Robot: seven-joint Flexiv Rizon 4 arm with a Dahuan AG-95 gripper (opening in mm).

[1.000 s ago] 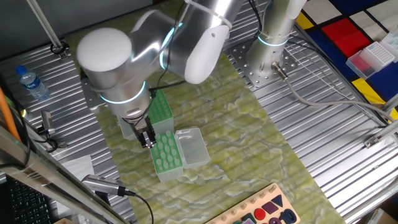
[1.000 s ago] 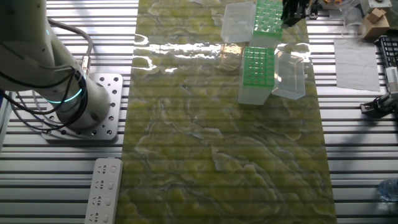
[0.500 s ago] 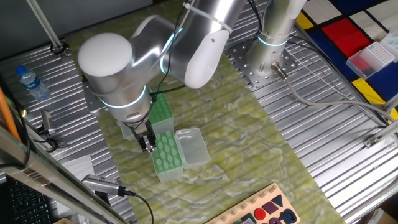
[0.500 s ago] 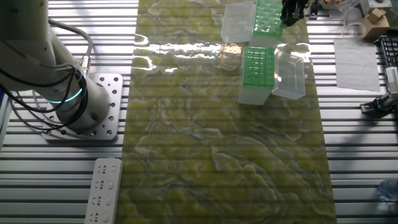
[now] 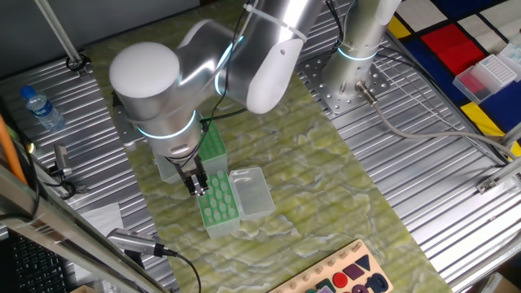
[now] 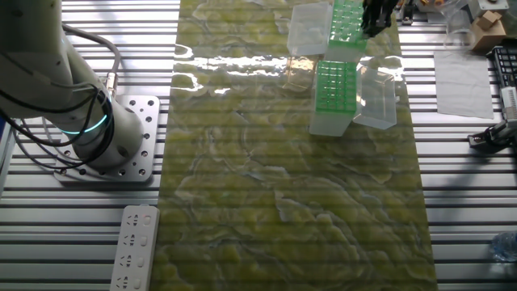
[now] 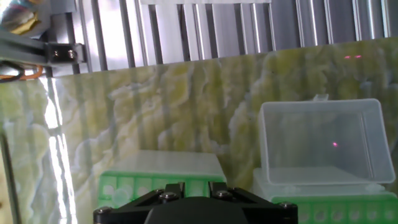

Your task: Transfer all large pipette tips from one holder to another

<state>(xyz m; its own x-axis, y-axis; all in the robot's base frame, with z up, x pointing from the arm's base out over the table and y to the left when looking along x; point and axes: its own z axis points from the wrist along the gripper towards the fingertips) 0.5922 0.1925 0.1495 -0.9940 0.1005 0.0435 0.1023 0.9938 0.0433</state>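
The black two-finger gripper (image 5: 195, 185) hovered between two green pipette-tip racks (image 5: 219, 200) near the bench edge; jaws state unreadable. Slight misalignment risked jamming or toppling the whitish translucent tips (image 5: 221, 194).

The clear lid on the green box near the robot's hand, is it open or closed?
Open. The clear lid lies flipped back beside the green rack, whose rows of holes show uncovered.

Open lids (image 5: 254, 192) flank racks (image 5: 218, 199); mat (image 5: 317, 187) beyond clear.
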